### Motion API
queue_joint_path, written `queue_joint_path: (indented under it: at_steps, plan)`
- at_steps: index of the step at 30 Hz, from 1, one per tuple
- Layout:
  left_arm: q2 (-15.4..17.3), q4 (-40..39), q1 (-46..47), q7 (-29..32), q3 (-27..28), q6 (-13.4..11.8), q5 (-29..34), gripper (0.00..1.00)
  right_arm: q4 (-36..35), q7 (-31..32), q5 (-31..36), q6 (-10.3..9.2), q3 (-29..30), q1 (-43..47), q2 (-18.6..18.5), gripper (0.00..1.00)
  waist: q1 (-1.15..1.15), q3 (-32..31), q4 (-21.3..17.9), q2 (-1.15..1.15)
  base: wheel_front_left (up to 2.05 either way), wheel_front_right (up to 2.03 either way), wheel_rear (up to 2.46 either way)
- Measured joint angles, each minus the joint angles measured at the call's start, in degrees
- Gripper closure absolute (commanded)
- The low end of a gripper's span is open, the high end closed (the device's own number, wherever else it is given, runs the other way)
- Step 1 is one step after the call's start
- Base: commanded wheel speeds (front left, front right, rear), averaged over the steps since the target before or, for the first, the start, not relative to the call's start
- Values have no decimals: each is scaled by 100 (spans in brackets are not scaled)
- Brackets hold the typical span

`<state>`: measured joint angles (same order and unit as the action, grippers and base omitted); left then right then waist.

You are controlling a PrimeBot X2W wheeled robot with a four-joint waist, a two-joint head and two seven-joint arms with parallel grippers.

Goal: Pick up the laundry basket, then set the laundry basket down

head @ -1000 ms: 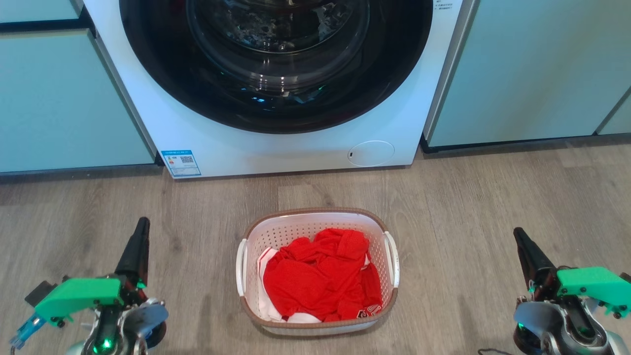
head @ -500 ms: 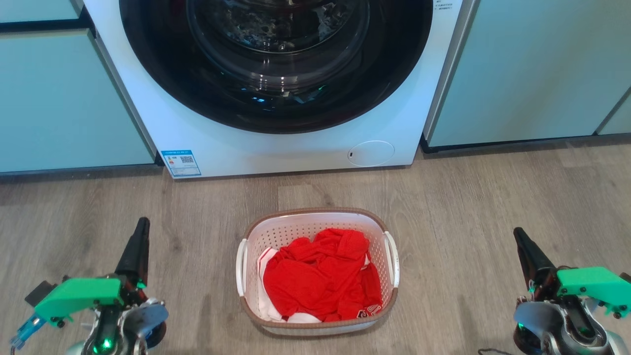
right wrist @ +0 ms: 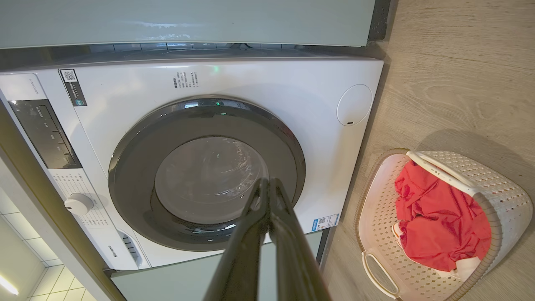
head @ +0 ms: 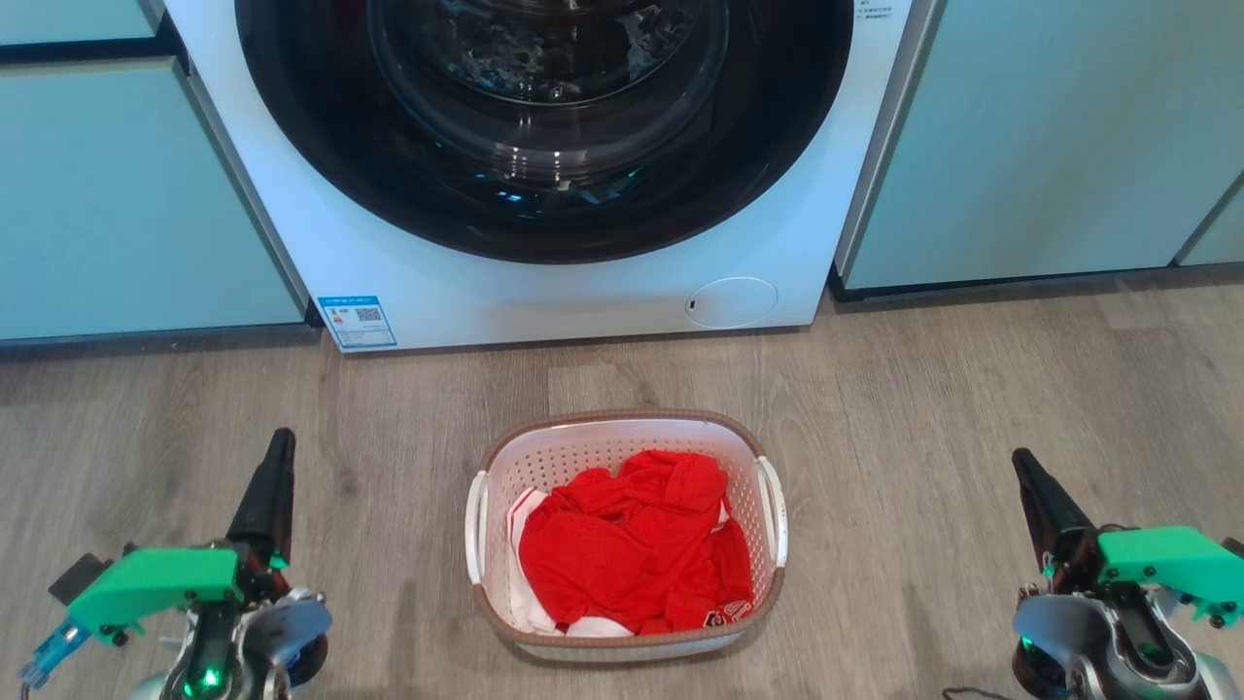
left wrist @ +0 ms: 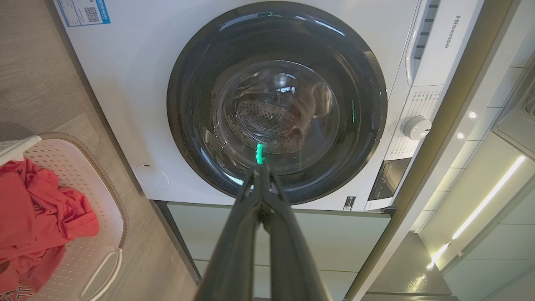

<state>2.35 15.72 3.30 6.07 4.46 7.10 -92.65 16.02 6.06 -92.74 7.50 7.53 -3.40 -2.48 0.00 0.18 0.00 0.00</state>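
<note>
Grippers hang low at either side: left gripper [head: 280, 445] and right gripper [head: 1021, 465], each with fingers pressed together on nothing, pointing toward the washing machine [head: 583, 297]. Grey wood-look floor [head: 923, 418] runs to pale cabinets [head: 1030, 146]. The laundry basket [head: 622, 419] stands upright between them, before the machine, red clothes [head: 632, 549] inside, handles facing left and right; its long axis is unclear

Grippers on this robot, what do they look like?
The left gripper and right gripper each have two long, dark, tapering fingers on a rounded silver-grey wrist with a small green light. A bright green angular bracket is bolted at each base; the left one carries a small blue part.
</note>
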Motion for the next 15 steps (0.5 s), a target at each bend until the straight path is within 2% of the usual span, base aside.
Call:
queue_joint_path:
  at_steps: [15]
  plan:
    - [0,0,1,0,0,-1,0,100,0,0,0,0,0,0,0,100,0,0,0,0,0,0,0]
